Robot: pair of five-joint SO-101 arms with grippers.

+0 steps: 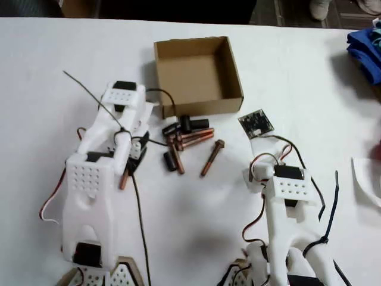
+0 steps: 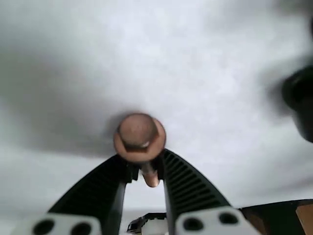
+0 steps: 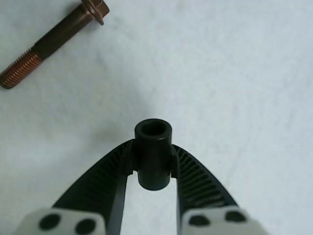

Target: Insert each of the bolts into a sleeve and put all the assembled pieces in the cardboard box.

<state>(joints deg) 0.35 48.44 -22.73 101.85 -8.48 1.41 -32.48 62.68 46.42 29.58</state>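
Note:
My left gripper (image 2: 145, 169) is shut on a copper bolt (image 2: 139, 137), whose hex head faces the wrist camera. From above, that bolt (image 1: 124, 179) pokes out under the left arm, left of the pile. My right gripper (image 3: 152, 166) is shut on a black sleeve (image 3: 153, 154), held with its open bore facing the camera just above the table. A loose copper bolt (image 3: 49, 46) lies close by; in the high view this bolt (image 1: 212, 157) sits between the two arms. The open cardboard box (image 1: 229, 65) stands at the back centre with nothing visible inside.
A pile of copper bolts and black sleeves (image 1: 181, 140) lies just in front of the box. A dark blurred object (image 2: 301, 98) sits near my left gripper. A blue cloth (image 1: 366, 50) is at the far right, and a white curved object (image 1: 366, 182) at the right edge.

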